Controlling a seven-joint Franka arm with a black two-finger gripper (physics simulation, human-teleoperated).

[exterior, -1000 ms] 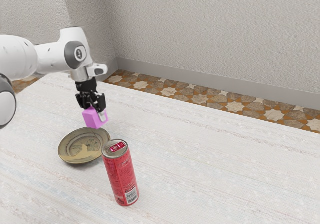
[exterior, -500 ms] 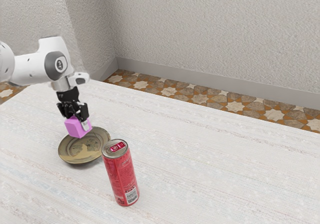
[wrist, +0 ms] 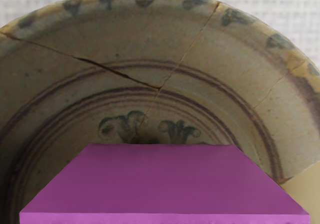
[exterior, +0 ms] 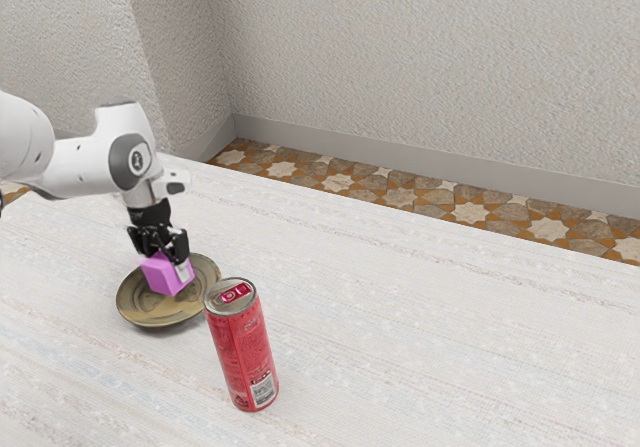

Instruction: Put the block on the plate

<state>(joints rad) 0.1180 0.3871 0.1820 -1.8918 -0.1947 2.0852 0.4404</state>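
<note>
The gripper [exterior: 168, 263] was pinching the pink-purple block [exterior: 160, 276] between its two fingers, with the block at its fingertips, directly below the hand. Both were over the plate [exterior: 135, 309], the block within the rim as the exterior view showed it; whether its underside touched the plate could not be told. In the wrist view, the block's flat face lay before the plate's painted rings and leaf-like marks, and thin cracks ran through the glaze. A red can [exterior: 243, 352] stood near the plate on the pale tabletop [exterior: 400, 317].
</note>
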